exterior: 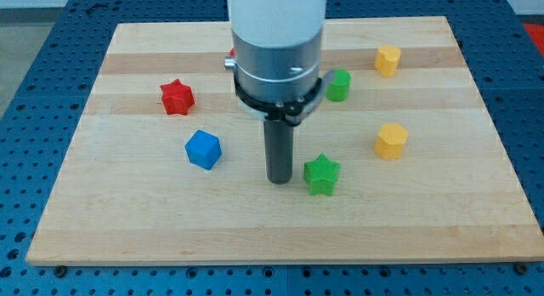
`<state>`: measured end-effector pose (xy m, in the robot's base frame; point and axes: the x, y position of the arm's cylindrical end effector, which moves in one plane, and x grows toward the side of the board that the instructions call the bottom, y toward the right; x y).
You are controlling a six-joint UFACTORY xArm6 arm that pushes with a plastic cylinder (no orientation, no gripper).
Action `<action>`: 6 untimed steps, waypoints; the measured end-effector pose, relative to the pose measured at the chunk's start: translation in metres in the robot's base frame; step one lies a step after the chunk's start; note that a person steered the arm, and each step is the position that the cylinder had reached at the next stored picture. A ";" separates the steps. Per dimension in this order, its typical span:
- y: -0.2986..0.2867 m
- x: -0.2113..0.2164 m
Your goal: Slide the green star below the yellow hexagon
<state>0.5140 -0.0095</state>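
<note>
The green star point(322, 173) lies on the wooden board point(127, 219), right of the view's centre and towards the bottom. My tip point(280, 180) stands just to its left, a small gap apart. A yellow hexagon point(392, 140) lies to the star's upper right. A second yellow hexagon-like block point(388, 59) lies near the view's top right.
A green block point(338, 85) sits beside the arm's grey body point(278, 58), partly hidden by it. A red star point(177, 97) lies at the left and a blue block point(203, 149) below it. A small red piece point(230, 53) peeks from behind the arm.
</note>
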 end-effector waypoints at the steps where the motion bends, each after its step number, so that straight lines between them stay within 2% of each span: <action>1: 0.014 0.003; 2: 0.025 0.018; 4: 0.037 -0.001; 6: 0.073 0.004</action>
